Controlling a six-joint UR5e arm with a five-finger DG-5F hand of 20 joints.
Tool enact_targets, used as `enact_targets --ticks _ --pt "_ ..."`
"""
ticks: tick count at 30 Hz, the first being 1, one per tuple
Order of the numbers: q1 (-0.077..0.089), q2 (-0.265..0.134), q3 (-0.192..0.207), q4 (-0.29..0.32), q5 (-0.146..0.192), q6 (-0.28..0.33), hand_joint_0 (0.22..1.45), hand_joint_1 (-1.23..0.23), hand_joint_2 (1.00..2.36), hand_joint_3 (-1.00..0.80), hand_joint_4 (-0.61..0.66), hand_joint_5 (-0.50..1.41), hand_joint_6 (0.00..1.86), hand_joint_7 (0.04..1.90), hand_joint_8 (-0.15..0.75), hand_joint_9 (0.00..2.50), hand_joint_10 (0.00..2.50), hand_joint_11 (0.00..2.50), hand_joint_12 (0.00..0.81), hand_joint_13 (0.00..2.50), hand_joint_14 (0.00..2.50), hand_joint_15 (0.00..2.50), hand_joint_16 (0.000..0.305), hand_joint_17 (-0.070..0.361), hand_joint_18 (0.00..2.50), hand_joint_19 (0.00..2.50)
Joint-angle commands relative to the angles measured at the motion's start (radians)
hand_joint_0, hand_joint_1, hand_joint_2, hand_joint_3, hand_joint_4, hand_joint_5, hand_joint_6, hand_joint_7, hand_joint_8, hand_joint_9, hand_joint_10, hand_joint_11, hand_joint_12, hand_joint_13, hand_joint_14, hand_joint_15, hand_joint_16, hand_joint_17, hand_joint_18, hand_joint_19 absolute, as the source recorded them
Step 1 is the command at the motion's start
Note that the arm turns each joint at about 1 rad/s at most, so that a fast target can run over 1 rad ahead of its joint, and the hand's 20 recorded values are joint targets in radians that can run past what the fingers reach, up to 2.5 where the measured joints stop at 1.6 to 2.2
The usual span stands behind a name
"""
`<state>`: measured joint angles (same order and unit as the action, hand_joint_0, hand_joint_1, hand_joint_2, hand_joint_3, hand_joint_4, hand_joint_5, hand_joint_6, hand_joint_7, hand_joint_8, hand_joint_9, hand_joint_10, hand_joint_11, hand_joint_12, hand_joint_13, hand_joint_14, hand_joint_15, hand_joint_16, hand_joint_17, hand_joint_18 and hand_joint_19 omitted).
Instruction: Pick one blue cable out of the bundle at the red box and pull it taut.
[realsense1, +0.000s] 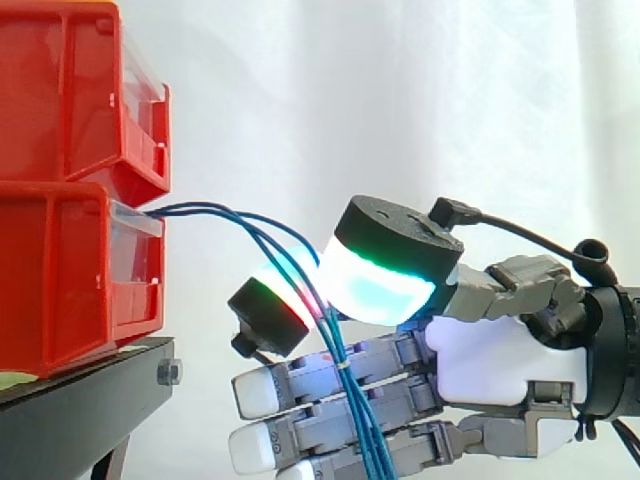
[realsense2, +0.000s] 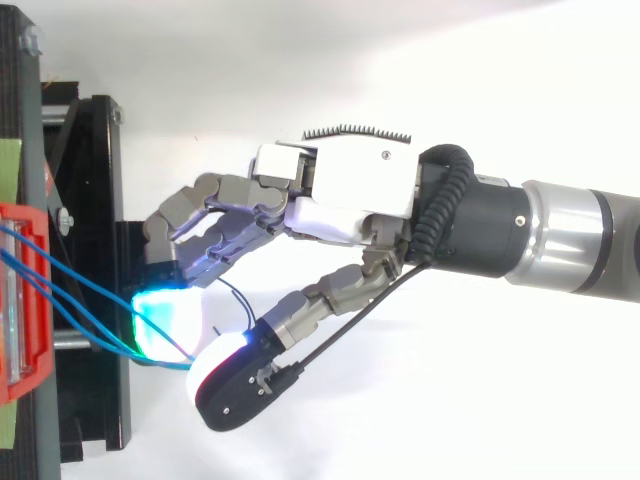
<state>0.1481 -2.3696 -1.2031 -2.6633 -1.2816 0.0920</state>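
Several thin blue cables (realsense1: 240, 218) leave the front of the lower red bin (realsense1: 60, 270) and sag to the right and down. My hand (realsense1: 500, 360) reaches in from the right, just clear of the bins. Its thumb and one finger are curled together, and the cables run between the big green-cyan pad (realsense1: 385, 275) and a smaller pad (realsense1: 270, 315) glowing red and green. Below that pinch the cables hang down across the other, straight fingers. From above, the cables (realsense2: 70, 290) run from the bin (realsense2: 25, 300) into the gap between the pads. I cannot tell how many are pinched.
A second red bin (realsense1: 70, 90) is stacked on the lower one. Both rest on a black stand (realsense1: 90, 390) whose edge lies below and left of the hand. A white curtain hangs behind.
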Motion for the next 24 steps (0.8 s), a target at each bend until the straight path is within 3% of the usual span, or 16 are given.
enact_targets --ticks 1,7,10,19,24 --pt "0.001 0.000 0.000 -0.001 0.001 0.000 0.60 -0.96 1.00 -0.50 -0.01 -0.24 0.96 0.94 0.244 0.65 0.01 0.64 0.359 0.67 0.01 0.29 0.043 0.097 0.65 0.27" --pt "0.001 0.001 0.000 0.000 -0.001 -0.001 0.52 -0.83 1.00 -0.50 0.04 -0.22 0.95 0.96 0.284 0.71 0.01 0.65 0.384 0.68 0.01 0.31 0.048 0.108 0.65 0.32" --pt "0.001 0.000 -0.001 0.002 -0.001 -0.003 0.55 -0.81 1.00 -0.50 0.04 -0.22 0.95 0.99 0.287 0.69 0.01 0.64 0.377 0.67 0.01 0.32 0.047 0.106 0.64 0.34" --pt "0.001 0.000 -0.001 -0.003 0.002 -0.001 0.63 -0.78 1.02 0.01 0.04 -0.22 0.95 1.00 0.306 0.66 0.01 0.63 0.389 0.68 0.01 0.31 0.050 0.112 0.68 0.32" --pt "0.001 0.000 -0.001 -0.003 0.001 -0.001 0.63 -0.78 1.02 0.03 0.00 -0.22 0.95 0.97 0.305 0.67 0.01 0.62 0.390 0.69 0.01 0.31 0.050 0.112 0.69 0.32"
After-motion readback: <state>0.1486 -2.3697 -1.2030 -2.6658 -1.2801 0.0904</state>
